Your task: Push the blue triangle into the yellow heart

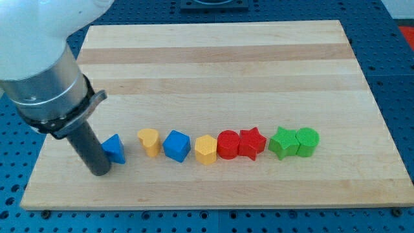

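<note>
No brand, label or readable writing is showing anywhere in the frame. At the upper left, the white and grey arm [45,71] is reaching down onto the wooden board [220,58], and its dark rod is ending in my tip [100,173] at the lower left of the board. The rod is carrying no jaws, so there is nothing to be open or closed. My tip is sitting just left of the blue triangle [114,148], touching it or nearly so; the rod is partly covering the triangle's left edge. Right of the triangle, with a small gap between them, the yellow heart [149,141] is standing. Continuing rightward along the same row, a blue cube [176,145] is lying next, then a yellow hexagonal block [206,149], then a red cylinder [228,144] touching a red star [252,143]. After a short gap, a green star [283,142] is pressing against a green cylinder [308,142]. Eight blocks are lying on the board: two blue, two yellow, two red, two green. Nothing is standing between triangle and heart. A blue perforated table [388,52] is surrounding the board.
</note>
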Tool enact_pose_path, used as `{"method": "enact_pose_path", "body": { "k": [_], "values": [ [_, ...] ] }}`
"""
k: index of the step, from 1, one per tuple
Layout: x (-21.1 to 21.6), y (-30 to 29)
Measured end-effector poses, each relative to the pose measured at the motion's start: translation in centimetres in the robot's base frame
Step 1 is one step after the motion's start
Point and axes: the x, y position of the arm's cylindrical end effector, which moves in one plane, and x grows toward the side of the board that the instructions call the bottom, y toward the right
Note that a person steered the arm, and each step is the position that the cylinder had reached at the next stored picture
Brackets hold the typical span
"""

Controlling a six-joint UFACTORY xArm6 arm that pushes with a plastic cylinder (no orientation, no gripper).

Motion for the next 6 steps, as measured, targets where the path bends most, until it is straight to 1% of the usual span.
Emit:
{"method": "enact_pose_path", "body": {
  "k": [1, 2, 4, 6],
  "values": [
    [0.0, -2.5],
    [0.0, -3.0],
    [-1.4, -3.1],
    [-1.4, -0.2]
  ]
}}
